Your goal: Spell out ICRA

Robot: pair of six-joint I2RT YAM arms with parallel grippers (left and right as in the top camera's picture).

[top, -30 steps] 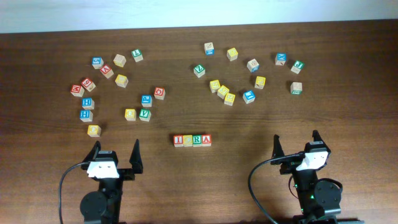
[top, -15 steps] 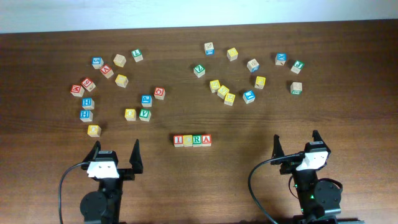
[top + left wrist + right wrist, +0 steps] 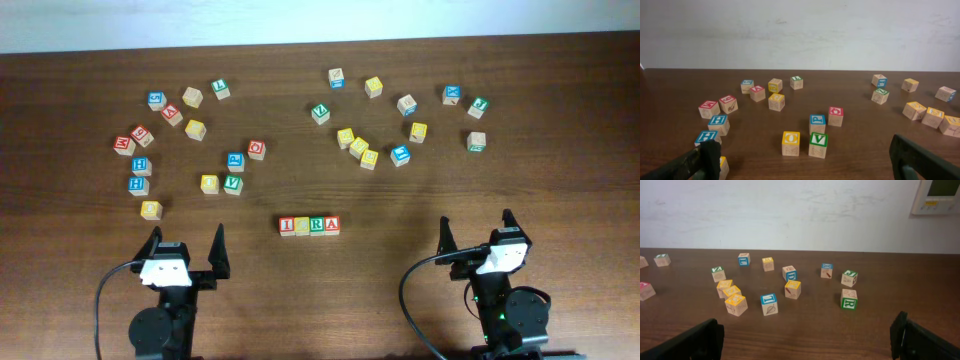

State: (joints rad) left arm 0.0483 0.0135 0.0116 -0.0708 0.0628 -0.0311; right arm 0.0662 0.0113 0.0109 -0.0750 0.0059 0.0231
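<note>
Left gripper [image 3: 187, 234] spread wide, empty, by near edge | right gripper [image 3: 476, 220] equally wide, empty | ICRA [image 3: 309, 225] cubes touching in a row, between both, bare tabletop [image 3: 560, 195] around | loose cubes [image 3: 195, 129] farther back

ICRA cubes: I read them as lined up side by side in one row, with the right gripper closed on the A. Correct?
Not quite. The ICRA cubes are lined up side by side in one row, but the right gripper is open and empty, apart from the A, as the overhead view shows.
</note>
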